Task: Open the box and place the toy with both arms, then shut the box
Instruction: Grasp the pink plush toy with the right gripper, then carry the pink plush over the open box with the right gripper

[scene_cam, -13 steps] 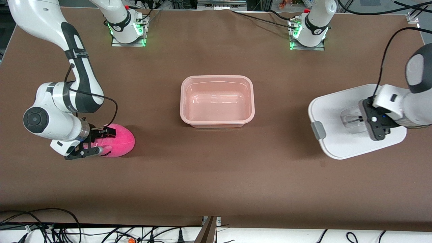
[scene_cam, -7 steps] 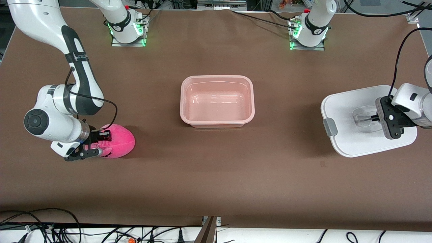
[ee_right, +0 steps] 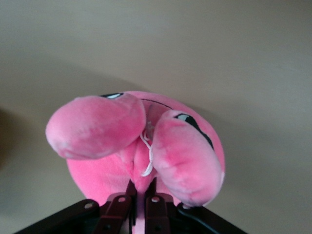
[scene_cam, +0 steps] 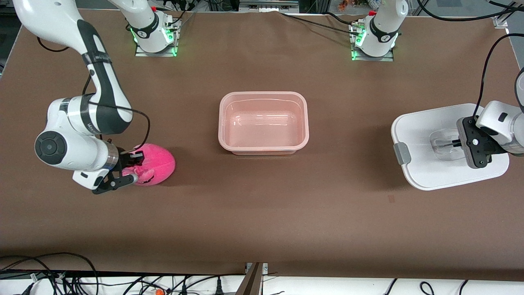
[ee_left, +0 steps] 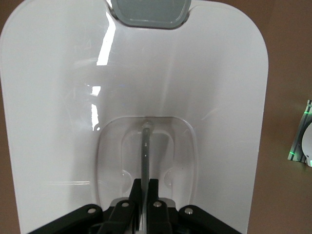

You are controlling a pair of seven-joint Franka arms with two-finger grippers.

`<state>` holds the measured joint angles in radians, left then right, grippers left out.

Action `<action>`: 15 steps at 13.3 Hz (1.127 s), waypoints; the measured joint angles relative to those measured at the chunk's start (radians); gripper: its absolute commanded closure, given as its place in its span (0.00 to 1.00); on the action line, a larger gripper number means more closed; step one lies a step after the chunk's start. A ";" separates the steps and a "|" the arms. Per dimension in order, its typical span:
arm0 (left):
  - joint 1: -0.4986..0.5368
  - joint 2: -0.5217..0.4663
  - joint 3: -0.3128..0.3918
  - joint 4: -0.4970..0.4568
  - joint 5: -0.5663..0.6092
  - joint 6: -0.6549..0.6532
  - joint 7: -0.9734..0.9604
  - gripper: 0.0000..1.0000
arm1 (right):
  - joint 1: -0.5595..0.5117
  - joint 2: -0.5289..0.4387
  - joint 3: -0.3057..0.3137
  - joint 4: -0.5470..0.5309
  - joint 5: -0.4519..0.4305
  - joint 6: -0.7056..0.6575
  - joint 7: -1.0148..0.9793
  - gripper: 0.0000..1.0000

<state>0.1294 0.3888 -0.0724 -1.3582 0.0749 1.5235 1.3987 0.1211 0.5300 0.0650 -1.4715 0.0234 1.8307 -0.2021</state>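
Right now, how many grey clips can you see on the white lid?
1. One grey clip sits on the lid edge that faces the open box. The left gripper and arm cover the lid's other end, so a second clip may be hidden there.

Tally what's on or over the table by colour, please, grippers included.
Pink: 2, the toy and the box base.
White: 1, the lid.
Black: 2, the right gripper shut on the toy, the left gripper shut on the lid's handle.
Total: 5.
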 measured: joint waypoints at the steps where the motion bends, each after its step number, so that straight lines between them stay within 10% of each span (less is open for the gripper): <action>1: 0.000 0.000 -0.001 0.000 0.000 0.000 0.000 1.00 | 0.022 -0.003 0.014 0.047 0.000 -0.073 -0.001 1.00; 15: -0.003 -0.001 -0.012 0.009 0.000 0.000 0.001 1.00 | 0.618 0.001 0.035 0.313 -0.086 -0.376 -0.096 1.00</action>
<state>0.1263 0.3880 -0.0849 -1.3493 0.0749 1.5237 1.3997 0.7386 0.5311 0.1005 -1.1583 -0.0623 1.4552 -0.2977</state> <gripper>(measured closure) 0.930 0.921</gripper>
